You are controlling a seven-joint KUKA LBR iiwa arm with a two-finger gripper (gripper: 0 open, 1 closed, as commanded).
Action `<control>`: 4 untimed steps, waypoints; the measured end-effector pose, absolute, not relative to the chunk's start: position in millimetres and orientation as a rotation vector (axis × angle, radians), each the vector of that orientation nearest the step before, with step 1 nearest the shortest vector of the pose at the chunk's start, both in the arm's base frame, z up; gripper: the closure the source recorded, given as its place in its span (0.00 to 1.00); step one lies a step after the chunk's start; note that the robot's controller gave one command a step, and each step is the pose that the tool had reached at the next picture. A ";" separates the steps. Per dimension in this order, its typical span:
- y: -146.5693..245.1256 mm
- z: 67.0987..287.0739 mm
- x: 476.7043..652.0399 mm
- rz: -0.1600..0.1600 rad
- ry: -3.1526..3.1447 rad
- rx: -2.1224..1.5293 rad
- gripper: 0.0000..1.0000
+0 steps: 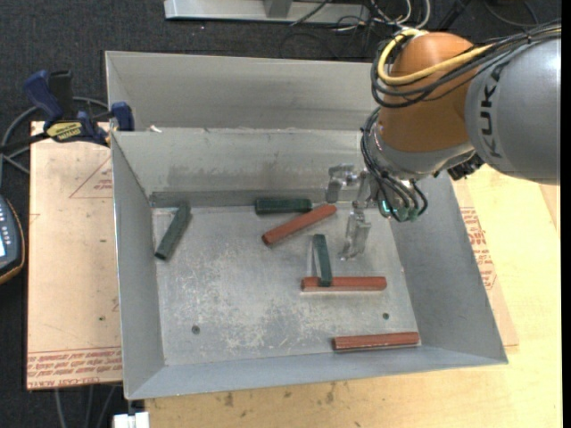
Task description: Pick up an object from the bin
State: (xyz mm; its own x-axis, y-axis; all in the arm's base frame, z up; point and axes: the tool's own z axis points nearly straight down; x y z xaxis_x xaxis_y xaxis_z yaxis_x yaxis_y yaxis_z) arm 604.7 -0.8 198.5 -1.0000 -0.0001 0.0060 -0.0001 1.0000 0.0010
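Metal tool (351,239) beside slim rectangular green bar (321,261)

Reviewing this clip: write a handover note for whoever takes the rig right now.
Gripper: low in the right half of the bin, just right of the short green bar and the tilted red-brown bar; open or shut unclear.
Things: four more bars, green and red-brown, lie scattered on the floor.
Done: nothing lifted yet.
Left: grasp one bar and raise it out.
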 end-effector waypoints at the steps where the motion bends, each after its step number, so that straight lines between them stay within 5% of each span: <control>1: -57.5 97.2 524.3 -0.002 -3.108 0.403 0.00; 2: -60.4 69.5 579.6 -0.002 -3.141 0.153 0.00; 3: -60.5 70.4 579.6 -0.002 -3.141 0.153 1.00; 4: -48.2 220.5 562.5 0.001 -3.148 0.162 1.00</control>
